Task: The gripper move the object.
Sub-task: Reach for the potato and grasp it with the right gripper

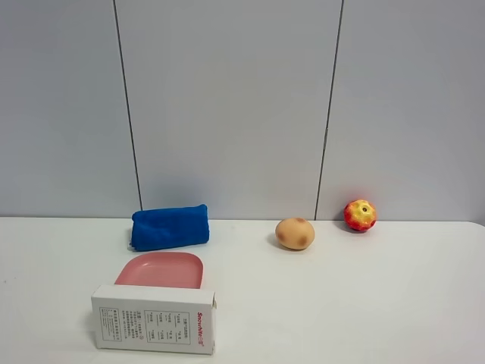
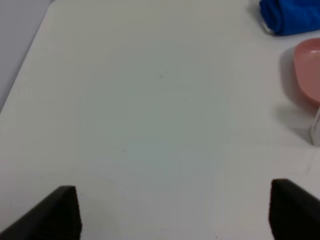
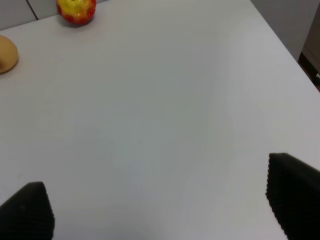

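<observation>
Jaws wide on left gripper [image 2: 175, 210] and right gripper [image 3: 160, 200], both over the table [image 1: 364, 303]. White box [image 1: 154, 318] at near edge, pink plate [image 1: 161, 270] behind. The potato [image 1: 295, 233] sits near far edge, between blue cloth [image 1: 170, 227] and apple [image 1: 360, 215], apart from both; open tabletop before it.

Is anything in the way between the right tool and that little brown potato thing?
No, nothing visible. In the right wrist view only bare white table lies between the open right tool and the potato-like object. The apple sits beside it, apart, not in the path.
</observation>
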Action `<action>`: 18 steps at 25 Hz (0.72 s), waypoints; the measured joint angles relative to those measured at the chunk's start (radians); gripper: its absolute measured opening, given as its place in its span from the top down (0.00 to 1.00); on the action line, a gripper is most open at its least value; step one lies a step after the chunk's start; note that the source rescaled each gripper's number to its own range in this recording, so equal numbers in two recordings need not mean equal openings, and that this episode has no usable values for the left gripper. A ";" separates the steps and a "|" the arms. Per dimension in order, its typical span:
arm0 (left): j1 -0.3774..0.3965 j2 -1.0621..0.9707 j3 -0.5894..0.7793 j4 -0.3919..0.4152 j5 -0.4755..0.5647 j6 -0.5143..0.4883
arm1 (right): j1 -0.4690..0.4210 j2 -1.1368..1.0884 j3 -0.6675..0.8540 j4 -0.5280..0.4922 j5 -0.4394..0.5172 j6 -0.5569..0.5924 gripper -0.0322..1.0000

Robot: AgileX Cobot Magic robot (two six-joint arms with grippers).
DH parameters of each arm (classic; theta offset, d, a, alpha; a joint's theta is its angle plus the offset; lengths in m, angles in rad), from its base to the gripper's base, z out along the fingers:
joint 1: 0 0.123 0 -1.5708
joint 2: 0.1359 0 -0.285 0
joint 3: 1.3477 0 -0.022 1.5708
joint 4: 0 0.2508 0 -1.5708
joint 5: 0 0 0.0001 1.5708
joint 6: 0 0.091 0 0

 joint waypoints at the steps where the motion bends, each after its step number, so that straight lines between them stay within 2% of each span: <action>1: 0.000 0.000 0.000 0.000 0.000 0.000 | 0.000 0.000 0.000 0.000 0.000 0.000 0.00; 18: 0.000 0.000 0.000 0.000 0.000 0.000 | 0.000 0.000 0.000 0.000 0.000 0.000 0.00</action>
